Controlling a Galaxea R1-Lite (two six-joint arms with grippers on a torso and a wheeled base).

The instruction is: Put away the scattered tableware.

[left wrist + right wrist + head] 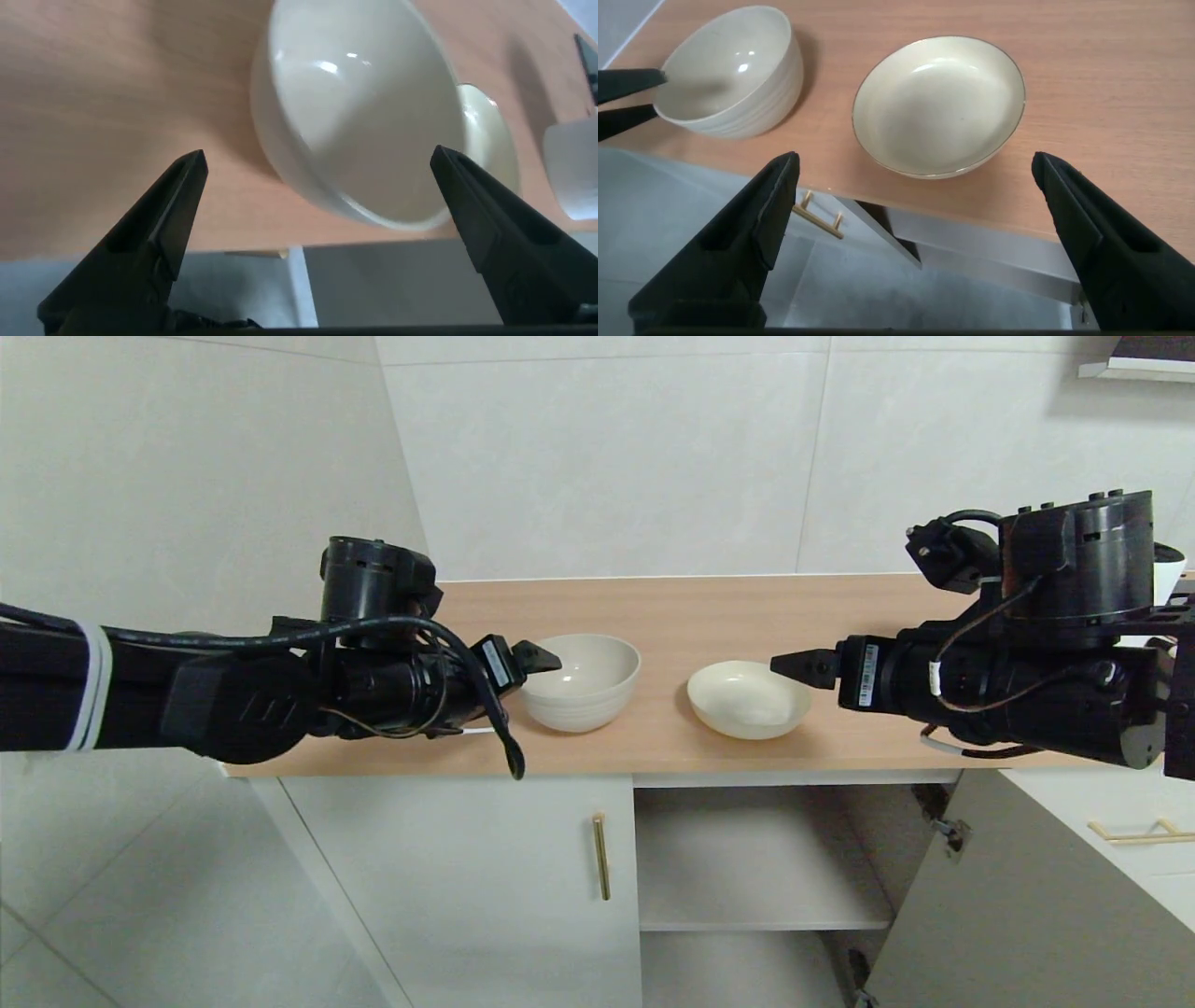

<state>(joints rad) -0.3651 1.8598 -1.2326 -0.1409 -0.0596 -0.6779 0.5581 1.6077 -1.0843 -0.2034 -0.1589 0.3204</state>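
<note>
While both arms are held level over the wooden countertop (672, 607), you have one bowl in front of each gripper.

Left gripper (318, 161): its fingers (163, 219) are spread wide and hold nothing. The deep ribbed bowl (581, 679) stands upright just ahead of the fingertips, centred on the gap between them. In the right wrist view the two tips lie at this bowl's rim, one over the rim and one beside the outer wall; you cannot tell whether either touches it.

Right gripper (915, 168): its fingers (757, 224) are also spread wide and empty. The shallow cream bowl (939, 105) sits upright ahead of the fingertips, in line with the gap and apart from both tips. The deep bowl lies beyond it, near but not touching.

Beneath the right fingers, under the countertop's front edge, a cabinet (747, 859) stands open, with a shelf (761, 922) inside. Beneath the left fingers, its other door (467, 887) is shut and carries a brass handle (602, 856).
</note>
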